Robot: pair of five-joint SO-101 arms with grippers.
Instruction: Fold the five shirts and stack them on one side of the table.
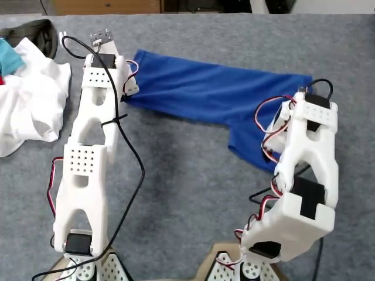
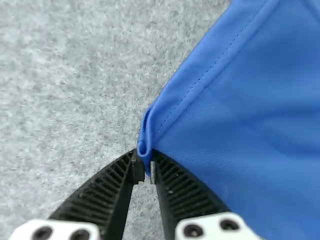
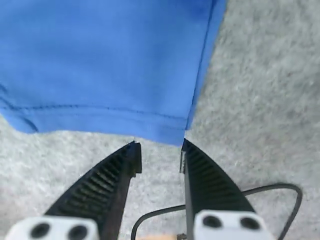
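Though partly hidden, blue shirt [image 1: 217, 93] seemingly lies crosswise.

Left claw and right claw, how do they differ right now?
The left claw is shut, pinching a folded edge of the blue shirt; the right claw is open, gripping nothing. The left claw has cloth between its tips; the right claw's tips sit at the shirt's corner. Both are black and ribbed.

shirt [image 1: 211, 93]: on the table [image 1: 176, 175], middle back
pile of shirts [image 1: 32, 99]: table's left edge
left gripper [image 2: 144, 172]: shirt's left corner
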